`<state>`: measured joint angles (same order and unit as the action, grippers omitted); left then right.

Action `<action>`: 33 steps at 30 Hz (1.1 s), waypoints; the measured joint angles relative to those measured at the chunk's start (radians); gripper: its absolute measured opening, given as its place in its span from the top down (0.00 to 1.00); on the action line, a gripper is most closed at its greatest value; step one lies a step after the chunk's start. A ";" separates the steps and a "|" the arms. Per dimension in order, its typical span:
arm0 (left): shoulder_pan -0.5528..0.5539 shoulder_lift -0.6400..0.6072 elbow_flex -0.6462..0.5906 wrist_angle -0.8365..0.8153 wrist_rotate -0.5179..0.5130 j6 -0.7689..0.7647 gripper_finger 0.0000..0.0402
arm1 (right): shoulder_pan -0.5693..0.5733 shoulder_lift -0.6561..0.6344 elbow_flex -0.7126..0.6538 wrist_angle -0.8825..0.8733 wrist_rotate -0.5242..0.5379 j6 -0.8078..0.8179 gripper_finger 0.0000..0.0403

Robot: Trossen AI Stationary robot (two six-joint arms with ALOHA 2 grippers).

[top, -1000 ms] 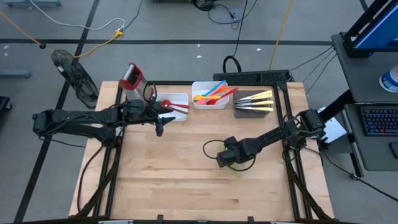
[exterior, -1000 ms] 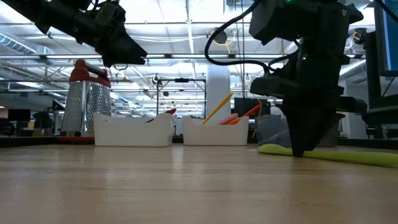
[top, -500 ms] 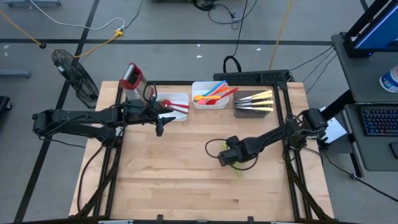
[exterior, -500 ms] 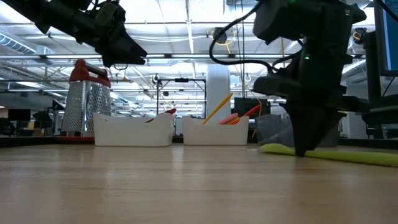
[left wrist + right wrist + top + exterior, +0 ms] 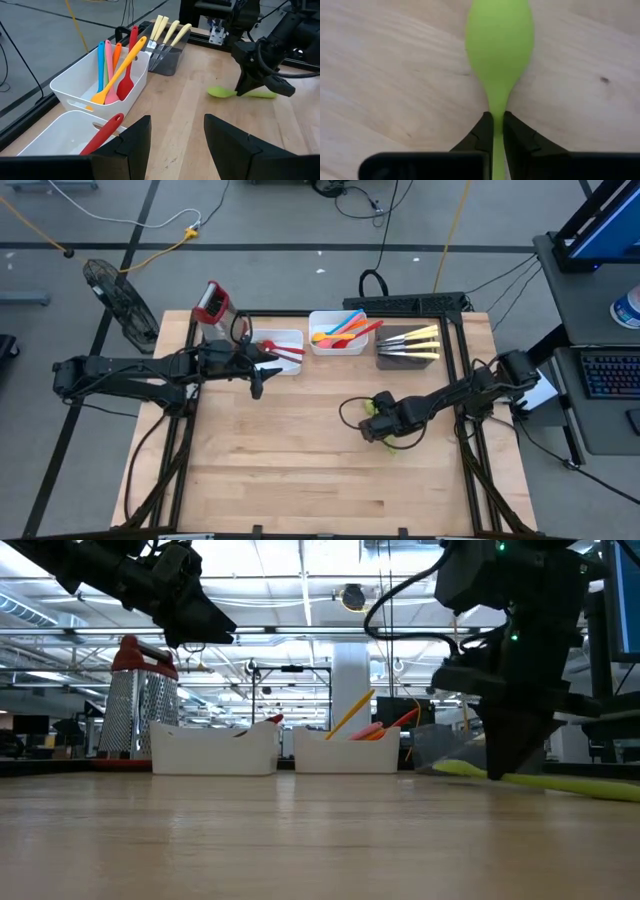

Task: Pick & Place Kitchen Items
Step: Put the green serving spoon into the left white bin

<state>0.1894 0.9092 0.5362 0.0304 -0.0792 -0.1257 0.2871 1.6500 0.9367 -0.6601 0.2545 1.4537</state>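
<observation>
Right gripper (image 5: 495,131) pinching the neck of a green spoon (image 5: 499,45) with fingers closed on it, bowl end lifting slightly off the table (image 5: 300,470), right of centre toward the right edge. Left gripper (image 5: 172,142) hovering with fingers apart above the near rim of the left white tray (image 5: 55,135), close to the far edge. Other utensils (image 5: 117,67) standing in the middle white tray (image 5: 80,82).

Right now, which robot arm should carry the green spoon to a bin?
The right. Its hand is already pinched shut on the green spoon. The left hand hangs open by the white bin.
</observation>
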 joint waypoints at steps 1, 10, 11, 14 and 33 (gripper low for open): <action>0.000 0.000 0.000 0.001 0.000 0.000 0.54 | 0.000 -0.005 0.000 0.008 0.007 -0.001 0.97; 0.000 0.000 0.000 0.016 0.000 -0.011 0.54 | 0.000 -0.044 0.003 0.135 0.012 -0.039 0.97; 0.000 0.000 0.000 0.024 0.000 -0.020 0.54 | -0.001 -0.050 0.003 0.152 0.016 -0.047 0.97; 0.000 0.000 0.000 0.048 0.000 -0.074 0.54 | -0.004 -0.078 0.003 0.207 0.037 -0.067 0.97; 0.000 0.000 0.000 0.205 -0.019 -0.332 0.54 | -0.137 -0.206 0.006 0.987 -0.007 -0.503 0.99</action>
<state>0.1890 0.9089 0.5358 0.2351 -0.0982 -0.4577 0.1501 1.4439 0.9424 0.3273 0.2479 0.9509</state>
